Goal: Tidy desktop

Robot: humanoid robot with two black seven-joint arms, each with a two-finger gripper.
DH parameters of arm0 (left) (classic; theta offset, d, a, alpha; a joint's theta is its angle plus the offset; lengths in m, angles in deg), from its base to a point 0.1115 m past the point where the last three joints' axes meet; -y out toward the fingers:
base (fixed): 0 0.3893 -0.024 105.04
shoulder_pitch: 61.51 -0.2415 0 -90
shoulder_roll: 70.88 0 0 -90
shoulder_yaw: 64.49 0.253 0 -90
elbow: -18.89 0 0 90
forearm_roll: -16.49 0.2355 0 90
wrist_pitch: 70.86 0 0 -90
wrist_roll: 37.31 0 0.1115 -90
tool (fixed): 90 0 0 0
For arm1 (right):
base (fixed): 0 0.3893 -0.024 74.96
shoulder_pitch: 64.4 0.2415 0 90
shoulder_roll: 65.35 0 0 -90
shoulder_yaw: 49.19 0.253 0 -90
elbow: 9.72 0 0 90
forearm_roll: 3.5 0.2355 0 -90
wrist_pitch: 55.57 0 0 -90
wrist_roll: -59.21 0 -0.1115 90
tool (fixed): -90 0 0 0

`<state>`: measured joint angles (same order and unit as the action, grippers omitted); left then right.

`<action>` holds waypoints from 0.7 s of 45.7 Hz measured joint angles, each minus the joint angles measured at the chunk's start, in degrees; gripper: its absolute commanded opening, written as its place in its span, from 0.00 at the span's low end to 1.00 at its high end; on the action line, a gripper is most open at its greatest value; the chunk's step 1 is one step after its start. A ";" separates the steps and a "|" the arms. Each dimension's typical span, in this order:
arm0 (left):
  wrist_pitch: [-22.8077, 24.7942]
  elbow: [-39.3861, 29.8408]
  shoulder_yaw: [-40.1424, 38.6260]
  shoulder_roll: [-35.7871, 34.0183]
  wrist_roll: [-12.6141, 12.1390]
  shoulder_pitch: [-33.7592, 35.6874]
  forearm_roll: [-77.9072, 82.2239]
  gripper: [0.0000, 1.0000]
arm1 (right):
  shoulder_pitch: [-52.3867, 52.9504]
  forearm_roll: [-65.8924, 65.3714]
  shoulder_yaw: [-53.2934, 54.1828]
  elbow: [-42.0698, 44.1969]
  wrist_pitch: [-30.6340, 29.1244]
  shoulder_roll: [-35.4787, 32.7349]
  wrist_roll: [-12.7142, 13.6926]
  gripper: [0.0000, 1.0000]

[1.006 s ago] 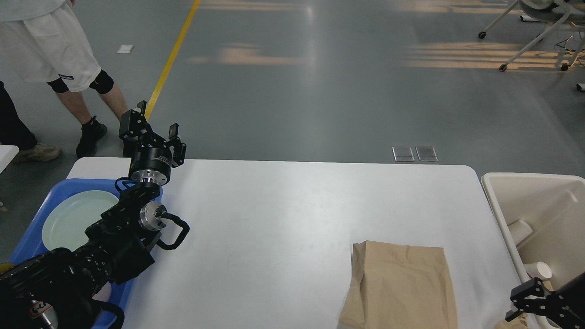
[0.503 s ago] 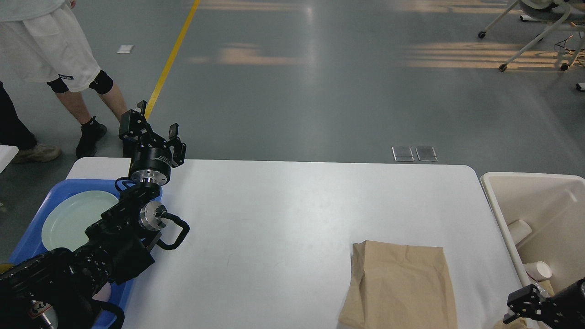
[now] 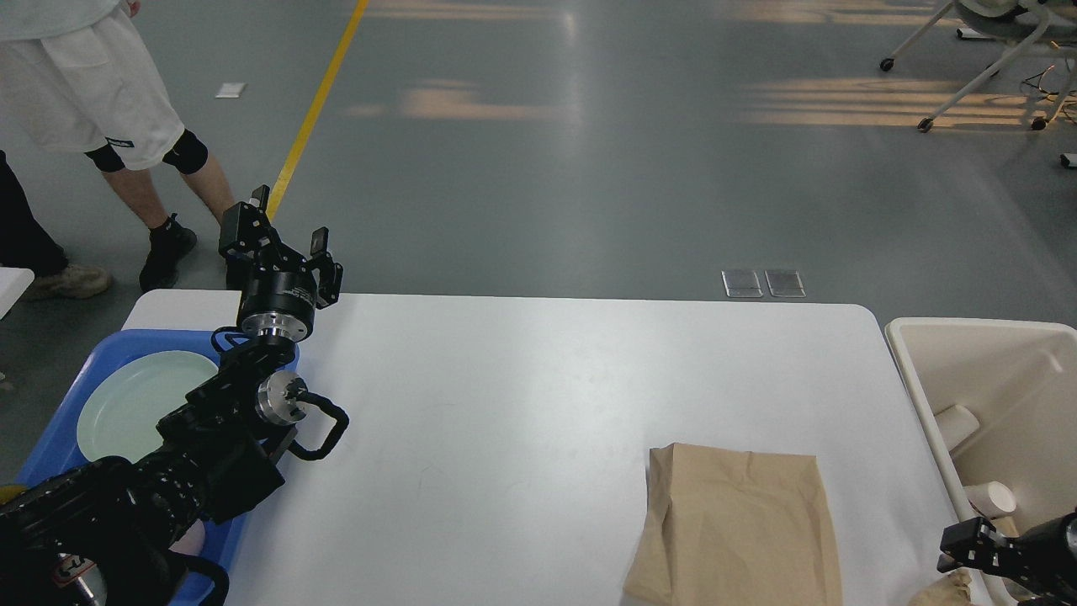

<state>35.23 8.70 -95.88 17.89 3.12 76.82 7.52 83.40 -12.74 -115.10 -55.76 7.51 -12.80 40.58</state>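
The white desktop (image 3: 522, 396) fills the middle of the head view. A flat brown paper bag (image 3: 740, 530) lies on it at the front right. My left gripper (image 3: 282, 231) is raised over the desktop's far left edge, open with nothing between its fingers. Only the dark tip of my right gripper (image 3: 968, 545) shows at the bottom right corner, between the bag and the bin. Its fingers cannot be told apart. A crumpled brown scrap (image 3: 942, 591) sits just below it.
A blue tray (image 3: 50, 446) holding a pale green plate (image 3: 135, 404) stands at the left, partly under my left arm. A beige bin (image 3: 993, 337) with white paper cups (image 3: 993, 498) is on the right. A person's legs (image 3: 126, 109) stand beyond the far left corner.
My right gripper has shifted slightly right and lower near the bottom right corner. The left arm and the paper bag have not moved.
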 measured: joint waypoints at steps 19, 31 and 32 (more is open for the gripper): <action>0.00 0.00 0.02 0.00 0.00 0.00 0.00 0.96 | 0.54 -0.16 -0.09 -1.67 -5.33 -1.02 -0.03 0.94; 0.00 0.00 0.02 0.00 0.00 0.00 0.00 0.96 | 0.57 -0.17 -0.09 -1.78 -9.88 -0.67 0.00 0.99; 0.00 0.00 0.02 0.00 0.00 0.00 0.00 0.96 | 0.57 -0.17 -0.09 -1.78 -9.97 -0.63 0.00 0.98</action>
<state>35.23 8.70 -95.86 17.89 3.12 76.83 7.52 83.97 -12.90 -115.19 -57.55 -2.45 -13.43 40.58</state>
